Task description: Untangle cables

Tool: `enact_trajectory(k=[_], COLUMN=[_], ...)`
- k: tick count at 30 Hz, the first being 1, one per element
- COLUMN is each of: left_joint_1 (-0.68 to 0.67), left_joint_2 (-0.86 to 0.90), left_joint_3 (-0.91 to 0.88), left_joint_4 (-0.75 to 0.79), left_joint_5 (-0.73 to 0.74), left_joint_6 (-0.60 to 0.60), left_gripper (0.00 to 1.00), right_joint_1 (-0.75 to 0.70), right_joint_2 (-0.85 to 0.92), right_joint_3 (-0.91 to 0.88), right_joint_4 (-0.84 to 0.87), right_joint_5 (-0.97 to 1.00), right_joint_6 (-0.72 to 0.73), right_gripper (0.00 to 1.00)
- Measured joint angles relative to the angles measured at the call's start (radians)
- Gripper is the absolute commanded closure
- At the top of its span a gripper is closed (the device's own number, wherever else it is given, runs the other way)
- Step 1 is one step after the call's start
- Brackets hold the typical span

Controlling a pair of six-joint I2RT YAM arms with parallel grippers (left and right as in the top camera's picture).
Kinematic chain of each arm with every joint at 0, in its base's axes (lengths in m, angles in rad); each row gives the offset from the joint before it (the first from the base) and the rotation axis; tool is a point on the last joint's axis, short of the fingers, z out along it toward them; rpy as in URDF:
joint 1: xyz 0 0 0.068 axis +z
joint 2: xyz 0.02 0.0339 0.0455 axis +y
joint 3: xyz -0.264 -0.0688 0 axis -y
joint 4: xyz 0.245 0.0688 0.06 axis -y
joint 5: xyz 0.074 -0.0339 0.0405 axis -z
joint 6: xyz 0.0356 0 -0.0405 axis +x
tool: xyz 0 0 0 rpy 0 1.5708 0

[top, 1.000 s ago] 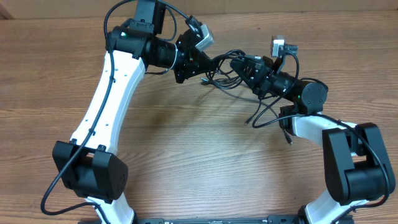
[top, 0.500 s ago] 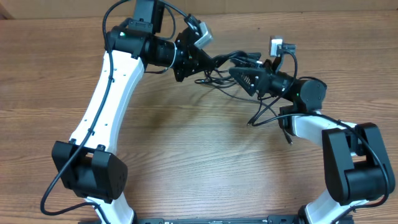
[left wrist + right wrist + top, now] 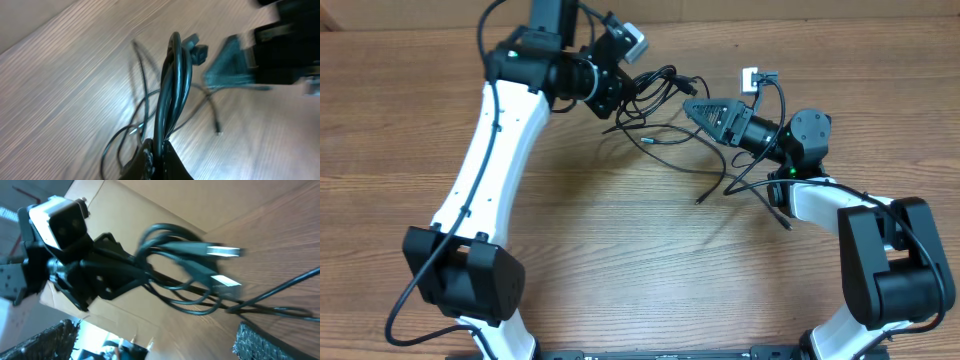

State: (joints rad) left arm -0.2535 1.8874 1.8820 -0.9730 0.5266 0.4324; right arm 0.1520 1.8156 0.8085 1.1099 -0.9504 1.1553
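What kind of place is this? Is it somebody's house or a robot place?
Most likely a robot lab or workshop, not a home. A white-and-black left robot arm and a matching right robot arm stand at a wood-grain table, with a tangle of thin black cables between them.

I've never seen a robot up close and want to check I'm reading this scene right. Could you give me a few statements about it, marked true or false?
1. The left gripper is clamped on a bunch of black cables. True.
2. The cables sit in a neat coil on a plate. False: they trail in loose loops over the bare table.
3. The right gripper touches the left gripper. False: the overhead view shows a gap between them.
4. The table has a wood-grain top. True.
5. One cable end lies loose on the table, away from both grippers. True.
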Motion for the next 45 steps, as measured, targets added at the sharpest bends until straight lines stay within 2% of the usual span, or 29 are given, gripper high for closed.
enact_trajectory(k=[5,9,12,13,15,17,26,29,35,40,45], left_joint_1=[-0.100,-0.163,-0.200,-0.206,-0.210,-0.211,-0.211,-0.211,-0.204,-0.187,-0.137], left_joint_2=[0.000,0.000,0.000,0.000,0.000,0.000,0.000,0.000,0.006,0.009,0.009], left_joint_3=[0.000,0.000,0.000,0.000,0.000,0.000,0.000,0.000,0.000,0.000,0.000], left_joint_4=[0.003,0.016,0.018,0.020,0.023,0.023,0.027,0.027,0.024,0.049,0.082], left_joint_5=[-0.202,-0.260,-0.276,-0.277,-0.270,-0.249,-0.133,-0.098,-0.084,-0.066,0.023], left_joint_6=[-0.020,-0.026,-0.034,-0.038,-0.041,-0.042,-0.046,-0.050,-0.066,-0.129,-0.197], left_gripper=[0.96,0.96,0.96,0.96,0.96,0.96,0.96,0.96,0.96,0.96,0.96], right_joint_1=[0.000,0.000,0.000,0.000,0.000,0.000,0.000,0.001,0.001,0.001,0.001], right_joint_2=[0.000,0.000,0.000,0.000,0.000,0.000,0.000,0.000,0.000,0.000,0.000], right_joint_3=[0.002,0.003,0.003,0.003,0.003,0.003,0.003,0.003,0.006,0.006,0.006], right_joint_4=[0.166,0.169,0.141,0.134,0.117,0.104,0.096,0.031,-0.066,-0.075,-0.080], right_joint_5=[-0.003,-0.003,-0.003,-0.001,0.004,0.012,0.077,0.104,0.148,0.173,0.182], right_joint_6=[0.112,0.154,0.166,0.169,0.176,0.182,0.180,0.177,0.154,0.145,0.129], right_gripper=[0.01,0.17,0.18,0.19,0.34,0.42,0.53,0.58,0.56,0.50,0.49])
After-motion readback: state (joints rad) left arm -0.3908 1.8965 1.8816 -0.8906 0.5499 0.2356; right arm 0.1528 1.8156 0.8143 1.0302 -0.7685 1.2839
